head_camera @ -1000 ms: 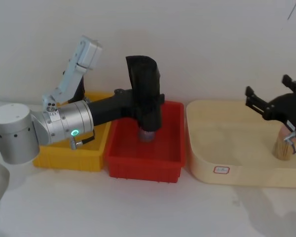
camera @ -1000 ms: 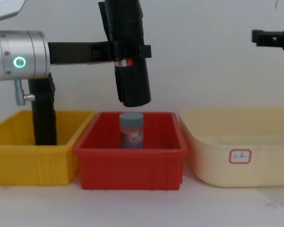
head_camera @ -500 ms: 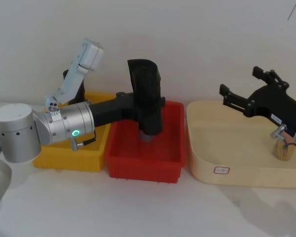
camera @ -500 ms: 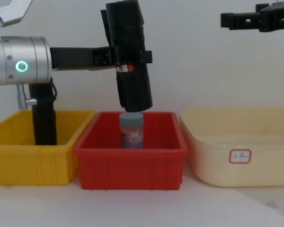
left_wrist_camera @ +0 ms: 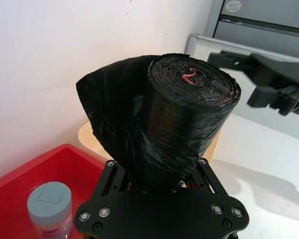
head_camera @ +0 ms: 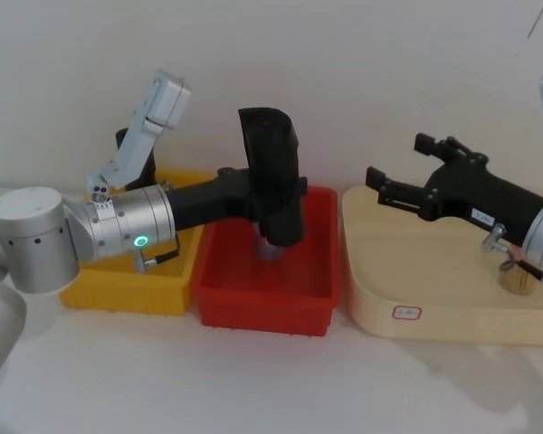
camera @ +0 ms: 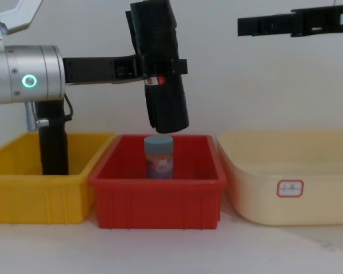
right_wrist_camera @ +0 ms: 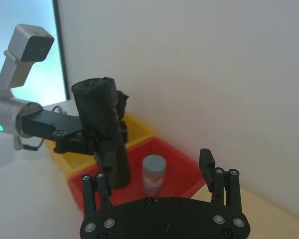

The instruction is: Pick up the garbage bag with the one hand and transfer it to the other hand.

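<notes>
We're looking down at a white table [head_camera: 253, 389], and three open containers sit right on it in a row along the wall. On the left there's a yellow bin [head_camera: 118, 296], and a red bin [head_camera: 262, 312] is snug against it. On the right we've got a wider cream tub [head_camera: 462, 318], just beside the red one, with a small red-edged label [head_camera: 405, 312] on its front wall. The table's front strip is bare.

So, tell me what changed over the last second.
The right gripper, open, swung in from the right edge toward the garbage bag, not yet touching it. The left gripper, shut on the bag, edged it slightly rightward and tilted it a little more. The jar in the red bin and the slim roll in the yellow bin stayed put.
</notes>
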`<act>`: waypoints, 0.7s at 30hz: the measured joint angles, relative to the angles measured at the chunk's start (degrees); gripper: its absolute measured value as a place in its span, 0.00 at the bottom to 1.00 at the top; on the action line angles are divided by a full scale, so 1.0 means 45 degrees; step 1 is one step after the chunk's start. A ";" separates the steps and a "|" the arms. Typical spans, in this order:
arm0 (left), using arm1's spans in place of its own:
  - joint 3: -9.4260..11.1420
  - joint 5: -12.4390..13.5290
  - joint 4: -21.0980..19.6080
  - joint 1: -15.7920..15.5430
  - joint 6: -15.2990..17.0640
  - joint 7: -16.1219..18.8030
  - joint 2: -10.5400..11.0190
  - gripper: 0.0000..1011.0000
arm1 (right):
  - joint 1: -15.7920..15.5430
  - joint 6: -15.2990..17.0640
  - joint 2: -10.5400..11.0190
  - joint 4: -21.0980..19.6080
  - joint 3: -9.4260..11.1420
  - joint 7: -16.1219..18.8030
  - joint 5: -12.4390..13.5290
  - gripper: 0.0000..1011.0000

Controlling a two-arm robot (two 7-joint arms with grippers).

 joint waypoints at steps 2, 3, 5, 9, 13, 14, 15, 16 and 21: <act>0.0027 -0.0057 0.0103 -0.0057 -0.0034 -0.0071 -0.0034 0.41 | 0.0152 0.0096 -0.0014 0.0224 -0.0064 0.0178 0.0100 0.99; 0.0037 -0.0077 0.0137 -0.0075 -0.0042 -0.0094 -0.0045 0.41 | 0.0334 0.0220 -0.0035 0.0533 -0.0149 0.0390 0.0231 0.99; 0.0072 -0.0126 0.0254 -0.0138 -0.0050 -0.0143 -0.0082 0.41 | 0.0504 0.0301 -0.0062 0.0816 -0.0218 0.0554 0.0335 0.99; 0.0146 -0.0203 0.0440 -0.0245 -0.0049 -0.0222 -0.0141 0.41 | 0.0962 0.0428 -0.0156 0.1621 -0.0413 0.1014 0.0613 0.99; 0.0228 -0.0264 0.0595 -0.0344 -0.0020 -0.0311 -0.0188 0.41 | 0.1292 0.0417 -0.0235 0.2178 -0.0535 0.1306 0.0776 0.99; 0.0252 -0.0274 0.0634 -0.0370 -0.0012 -0.0327 -0.0200 0.41 | 0.1344 0.0402 -0.0252 0.2274 -0.0556 0.1356 0.0808 0.99; 0.0288 -0.0292 0.0691 -0.0408 0.0009 -0.0360 -0.0211 0.41 | 0.1461 0.0367 -0.0284 0.2480 -0.0603 0.1449 0.0857 0.99; 0.0324 -0.0306 0.0747 -0.0447 0.0029 -0.0384 -0.0226 0.41 | 0.1492 0.0343 -0.0295 0.2533 -0.0615 0.1482 0.0878 0.99; 0.0438 -0.0326 0.0923 -0.0568 0.0082 -0.0408 -0.0275 0.41 | 0.1780 0.0089 -0.0396 0.2998 -0.0725 0.1682 0.0990 0.99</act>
